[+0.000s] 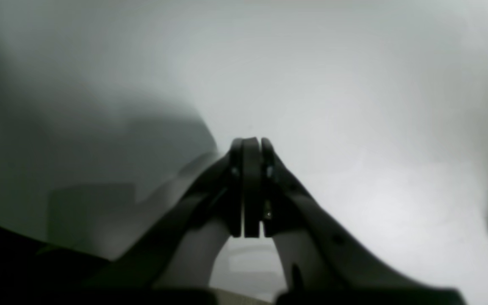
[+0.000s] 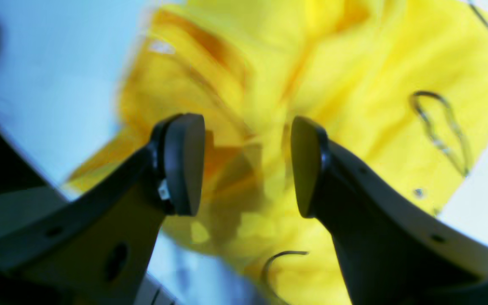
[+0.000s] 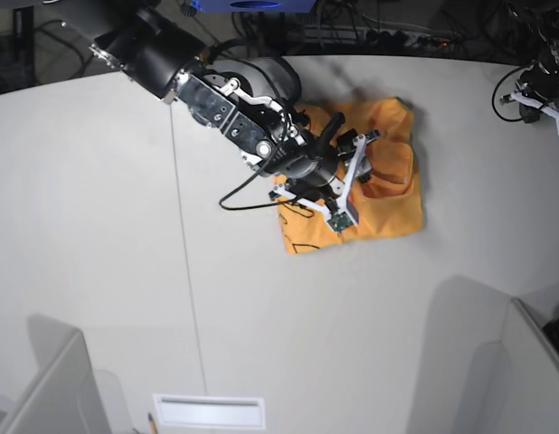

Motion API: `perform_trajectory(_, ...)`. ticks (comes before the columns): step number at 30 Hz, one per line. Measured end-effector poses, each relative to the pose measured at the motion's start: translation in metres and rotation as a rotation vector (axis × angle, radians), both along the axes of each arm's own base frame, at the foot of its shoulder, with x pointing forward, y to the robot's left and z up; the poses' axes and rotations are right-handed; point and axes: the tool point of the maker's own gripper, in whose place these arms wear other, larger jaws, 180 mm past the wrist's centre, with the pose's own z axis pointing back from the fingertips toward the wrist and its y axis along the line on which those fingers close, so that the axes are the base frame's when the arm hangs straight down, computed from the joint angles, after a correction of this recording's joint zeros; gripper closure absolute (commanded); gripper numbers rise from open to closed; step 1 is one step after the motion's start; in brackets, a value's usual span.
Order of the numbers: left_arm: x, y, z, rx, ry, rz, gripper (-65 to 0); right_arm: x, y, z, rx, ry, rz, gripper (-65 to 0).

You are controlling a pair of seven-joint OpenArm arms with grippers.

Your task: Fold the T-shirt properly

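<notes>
Near edge of the table (image 3: 108,271): a white slotted plate (image 3: 208,411) is lying flat. Two grey panels are standing at the bottom corners of the base view, one left (image 3: 44,380), one right (image 3: 497,362).

Mid-table: the T-shirt (image 3: 393,194) is lying in a bunched, roughly squared heap, orange-yellow, well clear of the table's edges. Black script is showing along its near-left edge and, in the right wrist view, on the yellow cloth (image 2: 396,76) at right.

The right gripper (image 2: 247,163) is hanging directly over the shirt's middle with its jaws spread apart, nothing between the pads (image 2: 184,165); only wrinkled cloth is showing in the gap. Whether the tips are touching the fabric, can't tell. A black cable (image 3: 248,190) is looping off the right arm (image 3: 216,90) above the table.

The left gripper (image 1: 250,186) is sitting fully closed, pads pressed together, gripping nothing, facing bare pale surface. In the base view only a bit of the left arm (image 3: 542,86) is showing at the far right edge.

Far edge: cables and gear (image 3: 352,32) are sitting behind the table.
</notes>
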Motion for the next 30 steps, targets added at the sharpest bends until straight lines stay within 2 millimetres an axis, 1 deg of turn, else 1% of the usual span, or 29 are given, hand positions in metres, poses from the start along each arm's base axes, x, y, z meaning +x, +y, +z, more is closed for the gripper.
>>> perform_trajectory(4,0.000,-0.001,-0.001,-0.003,-0.001,0.000,0.0,0.008,0.005,-0.005,-0.008,0.000,-0.009,-29.6)
perform_trajectory(5,0.000,-0.001,-0.001,-0.003,0.001,0.001,0.0,0.010,0.006,-0.007,-0.013,0.002,-0.010,-27.9)
perform_trajectory(6,0.000,-0.001,-0.001,-0.002,0.000,0.001,0.0,0.010,0.006,-0.009,-0.015,0.004,-0.013,-24.5)
perform_trajectory(8,0.000,-0.001,0.000,-0.002,-0.002,0.001,0.0,0.009,0.008,-0.011,-0.019,0.012,-0.013,-14.1)
perform_trajectory(9,0.000,-0.001,0.000,-0.002,-0.003,0.001,0.0,0.008,0.010,-0.010,-0.015,0.014,-0.011,-7.8)
perform_trajectory(10,0.000,-0.001,-0.001,-0.003,-0.001,0.000,0.0,0.008,0.012,-0.009,-0.009,0.013,-0.009,0.0)
perform_trajectory(14,0.000,0.000,0.000,0.001,0.001,0.000,0.0,0.005,0.025,0.001,0.025,0.014,0.001,0.0)
perform_trajectory(17,0.000,0.000,0.000,-0.001,-0.001,0.001,0.0,0.002,0.042,0.013,0.063,0.017,0.013,0.0)
perform_trajectory(20,0.000,-0.001,-0.001,-0.003,-0.001,0.001,0.0,0.005,0.057,0.024,0.093,0.012,0.026,0.0)
perform_trajectory(22,0.000,-0.001,0.000,-0.002,-0.001,0.001,0.0,0.013,0.059,0.027,0.092,-0.009,0.025,0.0)
perform_trajectory(24,0.000,-0.001,-0.001,-0.002,0.000,0.001,0.0,0.022,0.056,0.025,0.083,-0.035,0.009,0.0)
perform_trajectory(26,0.000,-0.001,0.000,-0.001,-0.002,0.001,0.0,0.026,0.057,0.023,0.090,-0.061,0.000,0.0)
perform_trajectory(27,0.001,-0.001,0.000,-0.001,-0.002,-0.001,0.0,0.027,0.060,0.024,0.099,-0.079,0.000,0.0)
perform_trajectory(30,0.001,-0.002,-0.001,-0.002,0.000,-0.004,0.0,0.019,0.075,0.023,0.127,-0.086,0.043,0.0)
